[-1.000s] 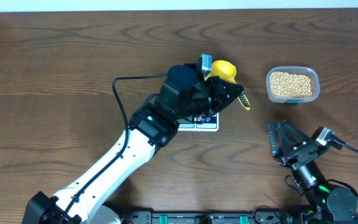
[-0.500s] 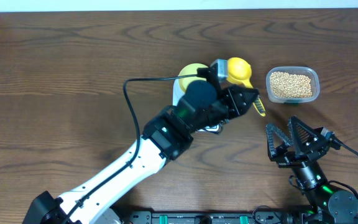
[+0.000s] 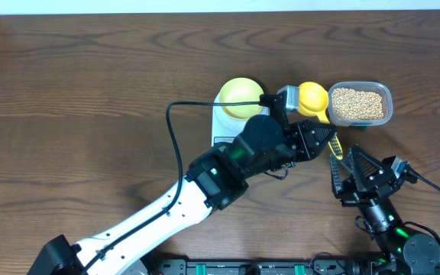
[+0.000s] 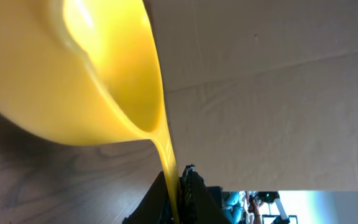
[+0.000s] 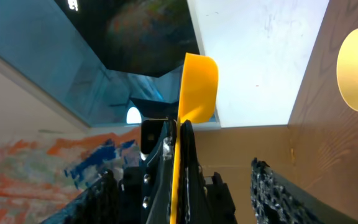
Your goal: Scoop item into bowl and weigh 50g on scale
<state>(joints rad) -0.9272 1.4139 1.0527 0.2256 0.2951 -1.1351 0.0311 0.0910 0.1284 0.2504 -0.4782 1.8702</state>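
**Scoop poised at the container's left rim**

The scoop (image 3: 313, 98) is gripped by its handle in the closed left gripper (image 3: 323, 139), right of centre in the overhead view. Its long axis runs from the cup down to the lower right. The beans (image 3: 357, 105) lie just to the right of the cup, in the clear container (image 3: 386, 95) — the left arm is the nearer one. No beans are seen in the cup.

The bowl (image 3: 239, 95) sits on the scale (image 3: 221, 136), left of the scoop. The right gripper (image 3: 355, 169) is open but closing below the container, with the tip of the scoop's handle between its fingers.

In the left wrist view the pinched handle is shown close up; in the right wrist view the scoop is seen edge-on — the beans appear in neither.
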